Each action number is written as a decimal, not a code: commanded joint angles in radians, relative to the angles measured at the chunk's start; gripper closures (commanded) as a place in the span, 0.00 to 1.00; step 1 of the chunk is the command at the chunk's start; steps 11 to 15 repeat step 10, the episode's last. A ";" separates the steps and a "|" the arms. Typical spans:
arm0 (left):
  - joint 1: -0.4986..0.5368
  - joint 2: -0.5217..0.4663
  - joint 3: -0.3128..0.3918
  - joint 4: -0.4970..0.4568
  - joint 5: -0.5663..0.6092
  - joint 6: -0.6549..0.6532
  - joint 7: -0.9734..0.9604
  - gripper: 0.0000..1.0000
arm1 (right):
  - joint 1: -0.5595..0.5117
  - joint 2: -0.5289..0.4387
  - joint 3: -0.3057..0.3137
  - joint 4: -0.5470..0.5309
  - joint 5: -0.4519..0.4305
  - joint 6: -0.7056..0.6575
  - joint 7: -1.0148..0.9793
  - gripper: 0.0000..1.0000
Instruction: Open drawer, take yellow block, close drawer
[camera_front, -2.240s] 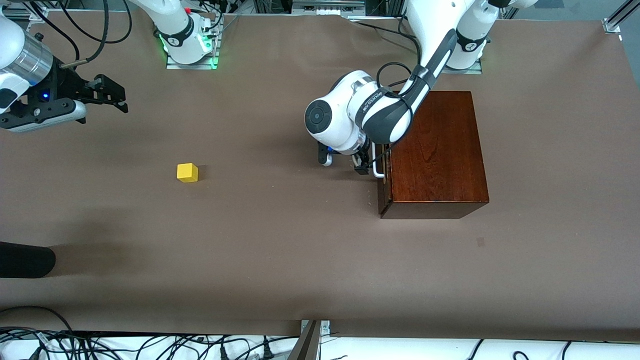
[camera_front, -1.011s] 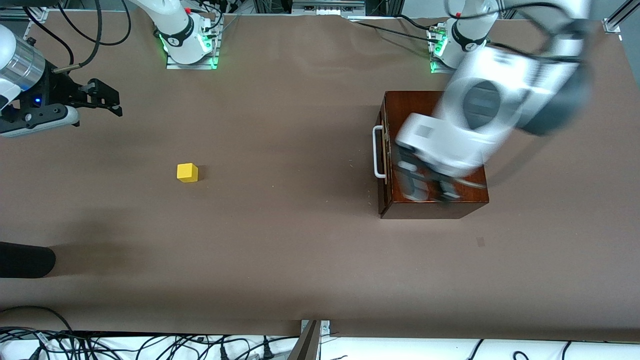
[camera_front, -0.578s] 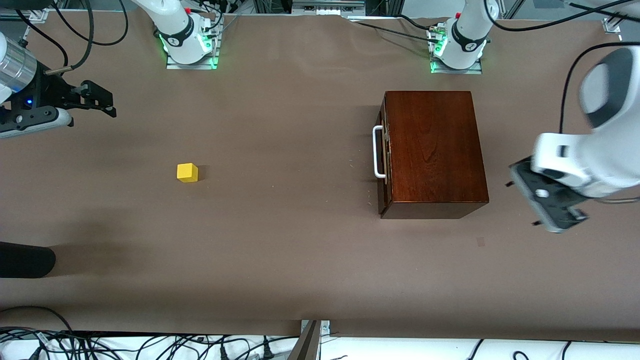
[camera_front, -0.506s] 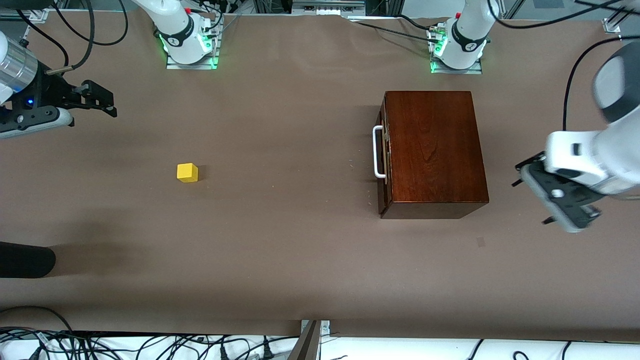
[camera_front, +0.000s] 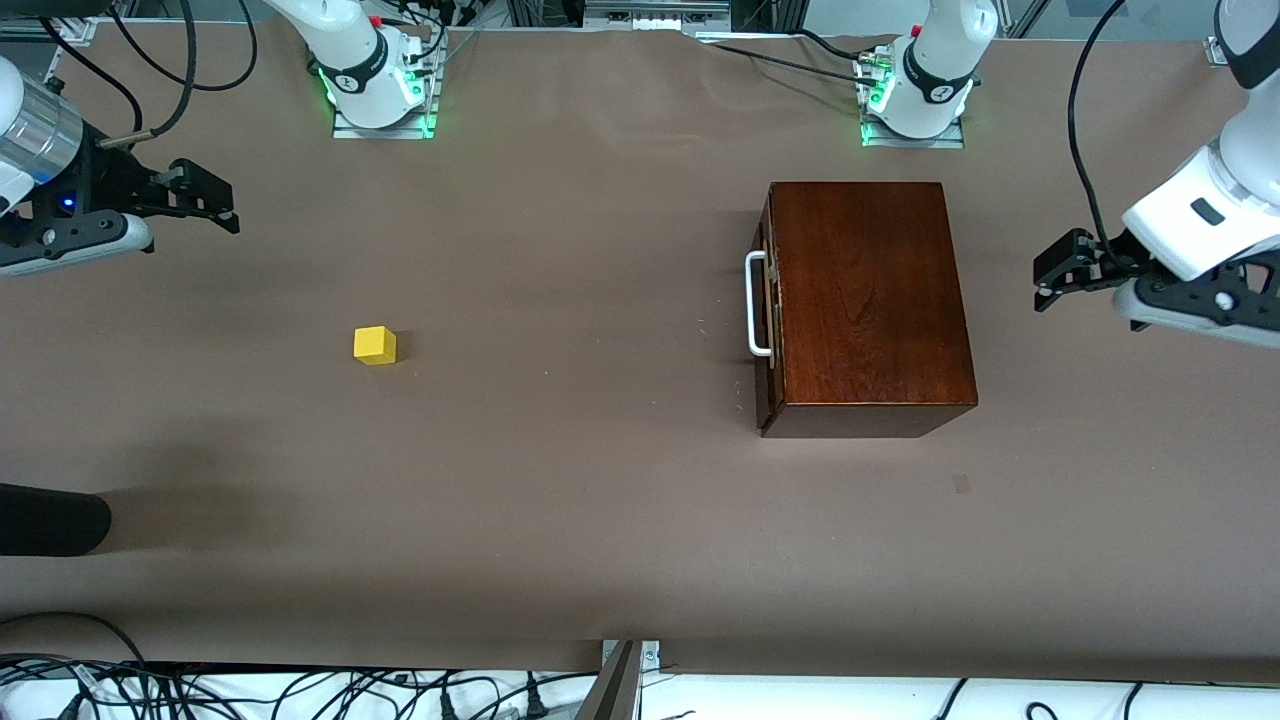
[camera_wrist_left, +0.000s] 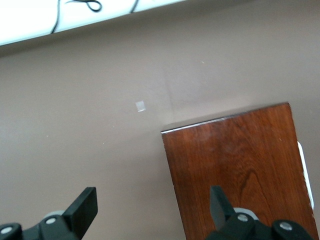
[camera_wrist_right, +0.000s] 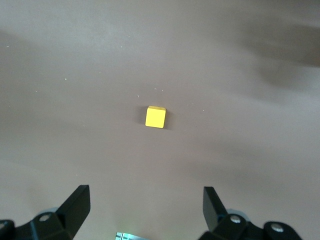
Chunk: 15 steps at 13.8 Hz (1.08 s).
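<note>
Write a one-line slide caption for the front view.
Drawer shut, yellow block out on the table, both end effectors, left and right, open and empty at the table's ends.

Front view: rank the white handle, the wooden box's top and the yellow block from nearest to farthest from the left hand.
From the left hand, open over the table's left-arm end:
1. Wooden box's top, beside it.
2. White handle, on the drawer front.
3. Yellow block, toward the right arm's end.
</note>
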 joint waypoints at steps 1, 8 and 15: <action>0.008 -0.157 0.025 -0.230 -0.023 0.110 -0.029 0.00 | -0.024 0.008 0.013 0.015 -0.002 -0.015 -0.009 0.00; 0.039 -0.127 0.015 -0.219 -0.035 0.066 -0.025 0.00 | -0.022 0.008 0.014 0.018 -0.002 -0.015 -0.009 0.00; 0.035 -0.128 0.002 -0.215 -0.028 0.003 -0.031 0.00 | -0.022 0.008 0.014 0.018 -0.002 -0.014 -0.009 0.00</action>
